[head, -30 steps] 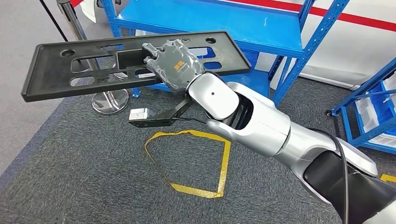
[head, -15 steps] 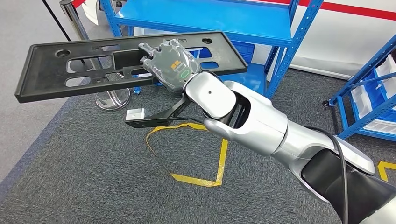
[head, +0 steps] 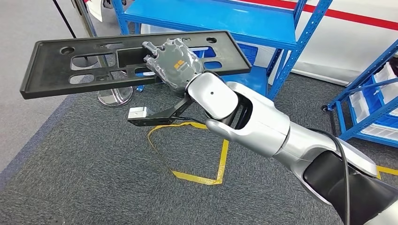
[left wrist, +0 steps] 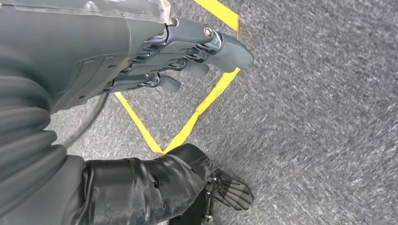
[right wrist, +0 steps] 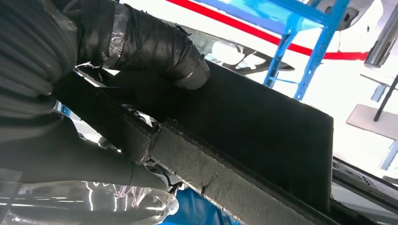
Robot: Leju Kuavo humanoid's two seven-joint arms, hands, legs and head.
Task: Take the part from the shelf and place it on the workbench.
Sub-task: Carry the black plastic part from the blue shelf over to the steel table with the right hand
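Part (head: 65,70) looked stiff but long and leverish — right hand (head: 173,63) clamped its near edge off-centre, left hand (left wrist: 187,51) hung empty, fingers loosely curled.

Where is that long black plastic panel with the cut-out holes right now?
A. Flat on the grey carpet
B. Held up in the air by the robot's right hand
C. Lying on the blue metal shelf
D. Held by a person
B: the right hand grips the long black plastic panel near its middle, holding it above the grey carpet in front of the blue metal shelf.

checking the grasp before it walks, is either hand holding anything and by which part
The right hand grips the black panel part by its near long edge, close to the middle. The left hand holds nothing.
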